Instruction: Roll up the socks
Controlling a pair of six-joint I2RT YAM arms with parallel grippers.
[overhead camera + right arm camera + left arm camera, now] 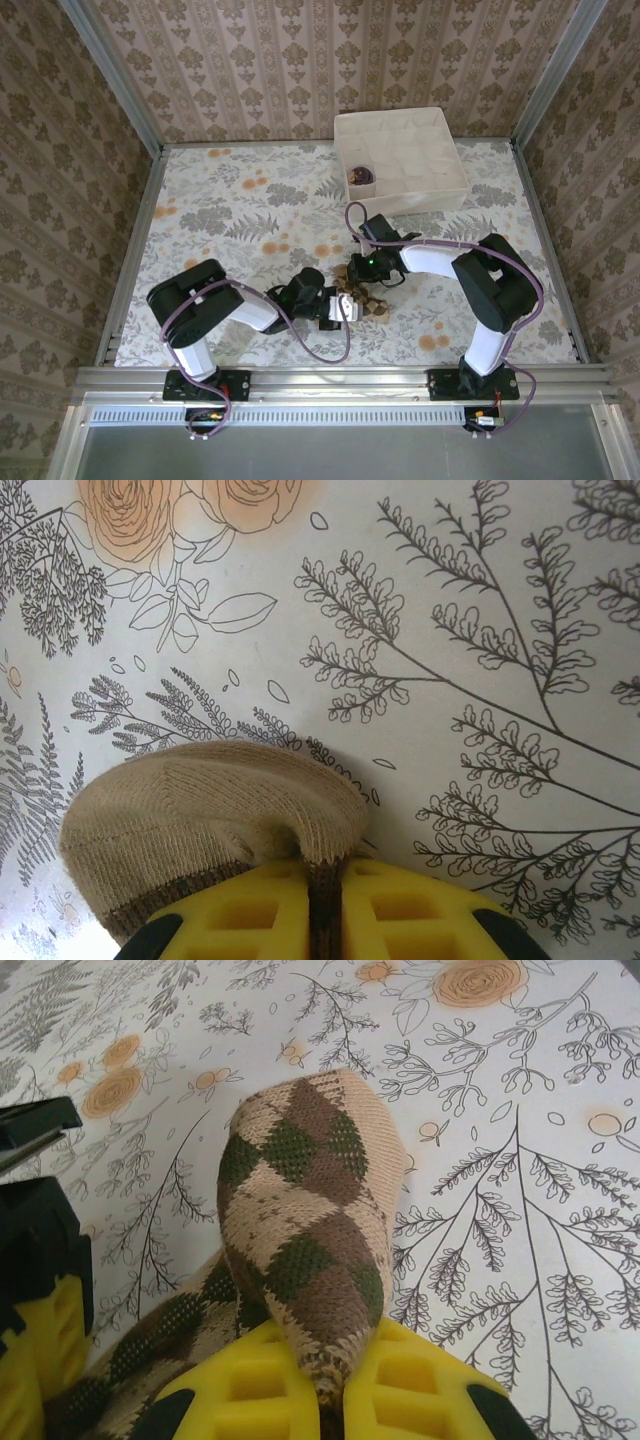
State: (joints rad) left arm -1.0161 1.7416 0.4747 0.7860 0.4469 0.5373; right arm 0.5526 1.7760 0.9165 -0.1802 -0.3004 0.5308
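Sock: argyle sock (300, 1230), on the near side of the box (400, 160); likely soft, light, limp.
Hold: best taken by the ends.
Left tool (330, 1385): clamped on the sock.
Right tool (322, 895): clamped on its toe.

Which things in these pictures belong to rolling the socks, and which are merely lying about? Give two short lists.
Belong to the job: argyle sock, pinched by the left gripper and the right gripper; dark purple bundle, seemingly a sock, tucked in one cell.
Lying about: white divider box; floral tablecloth.
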